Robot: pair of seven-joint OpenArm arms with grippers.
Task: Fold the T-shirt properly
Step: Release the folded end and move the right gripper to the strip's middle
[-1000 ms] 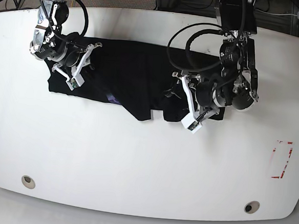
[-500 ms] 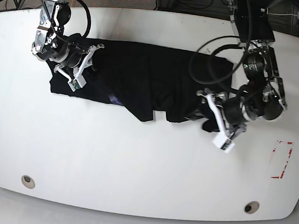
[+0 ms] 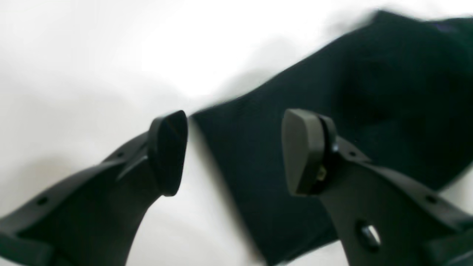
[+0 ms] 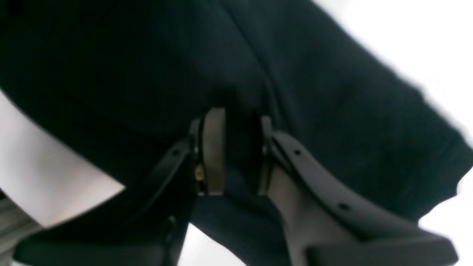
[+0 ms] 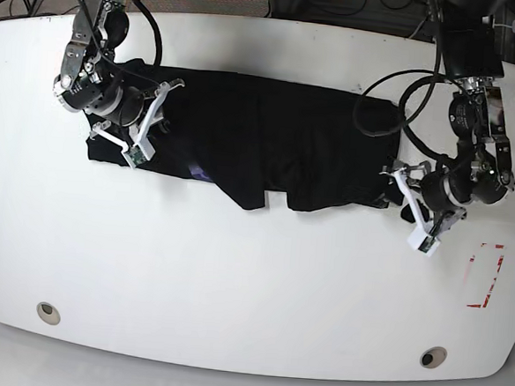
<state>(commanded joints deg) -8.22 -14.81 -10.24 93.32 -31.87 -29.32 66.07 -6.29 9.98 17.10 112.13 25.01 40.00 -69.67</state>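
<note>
Across the far half of the white bench (image 5: 234, 280), the T-shirt (image 5: 270, 136) lies stretched into a wide, uneven black band.

By my judgement the folding is only at its beginning: the lower edge hangs in uneven flaps, the cloth is wrinkled, and no clean rectangle exists yet. My right hand (image 4: 232, 151) is slightly open over the cloth at one end and holds nothing. My left hand (image 3: 232, 151) is wide open and holds nothing; it stands over the other end's edge, one finger above cloth, one above bare bench. I can read no lettering; only a small purple spot (image 5: 195, 168) shows.
</note>
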